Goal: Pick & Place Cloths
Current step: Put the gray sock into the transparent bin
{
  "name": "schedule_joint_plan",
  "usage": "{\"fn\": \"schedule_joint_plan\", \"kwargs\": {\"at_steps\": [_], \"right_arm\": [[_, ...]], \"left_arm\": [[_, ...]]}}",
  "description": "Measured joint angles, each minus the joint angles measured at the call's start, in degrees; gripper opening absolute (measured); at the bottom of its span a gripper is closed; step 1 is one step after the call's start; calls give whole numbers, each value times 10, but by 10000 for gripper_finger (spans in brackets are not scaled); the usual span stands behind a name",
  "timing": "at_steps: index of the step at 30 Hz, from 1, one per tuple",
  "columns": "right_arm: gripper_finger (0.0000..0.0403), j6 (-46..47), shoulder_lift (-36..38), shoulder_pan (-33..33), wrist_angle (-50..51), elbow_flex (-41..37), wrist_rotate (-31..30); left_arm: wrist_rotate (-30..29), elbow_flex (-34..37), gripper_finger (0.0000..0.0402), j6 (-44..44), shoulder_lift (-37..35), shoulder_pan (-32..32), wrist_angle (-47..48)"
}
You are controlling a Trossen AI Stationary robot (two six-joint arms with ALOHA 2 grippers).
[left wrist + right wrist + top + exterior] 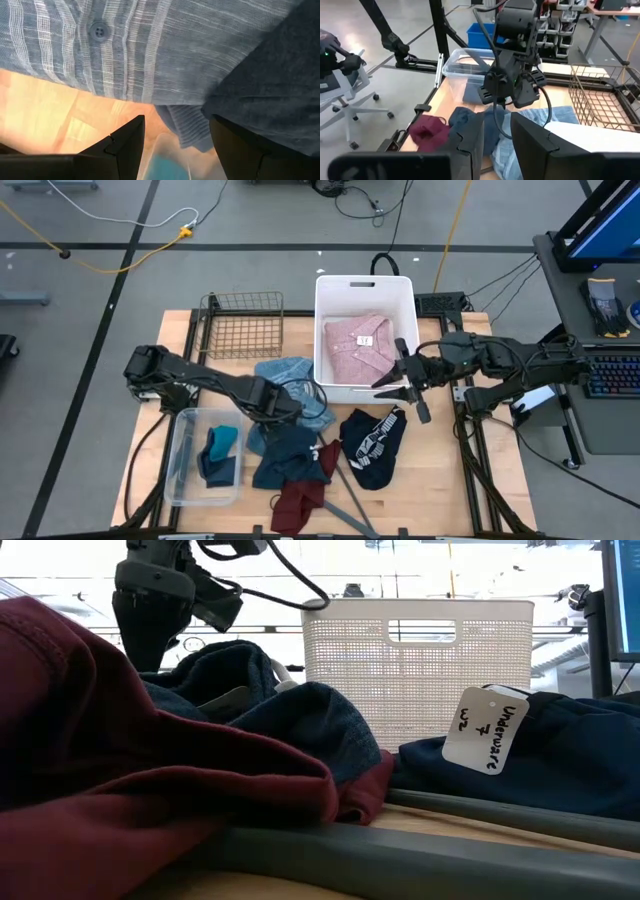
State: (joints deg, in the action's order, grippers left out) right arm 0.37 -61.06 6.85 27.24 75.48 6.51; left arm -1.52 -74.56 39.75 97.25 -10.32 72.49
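The light-blue striped shirt (pixel 292 376) (soft, light, limp) is judged best pinched at a bunched fold by the left gripper (pixel 283 409), held wide above it, while the right gripper (pixel 412 385) is parked open at the white basket (pixel 364 288).

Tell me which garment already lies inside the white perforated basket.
The pink collared shirt, folded in the white perforated basket. The striped, navy and maroon garments all lie on the table.

Tabletop (pixel 430 490): wire basket (pixel 243 325) at rear left, bin (pixel 363 295) beside it holding a shirt (pixel 358 345). Front left, tub (pixel 205 455) with small cloths (pixel 220 450); garment pile (pixel 290 430) centre, hanger (pixel 350 505) in front.
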Motion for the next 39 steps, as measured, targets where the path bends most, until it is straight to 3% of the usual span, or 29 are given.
{"fn": "schedule_joint_plan", "kwargs": {"at_steps": [20, 27, 39], "right_arm": [[89, 1, 0, 0, 9, 0, 28], [89, 0, 0, 0, 8, 0, 28], [89, 0, 0, 0, 5, 0, 28]], "left_arm": [[43, 6, 227, -21, 81, 3, 27], [25, 7, 227, -25, 83, 3, 60], [25, 43, 227, -5, 83, 3, 19]]}}
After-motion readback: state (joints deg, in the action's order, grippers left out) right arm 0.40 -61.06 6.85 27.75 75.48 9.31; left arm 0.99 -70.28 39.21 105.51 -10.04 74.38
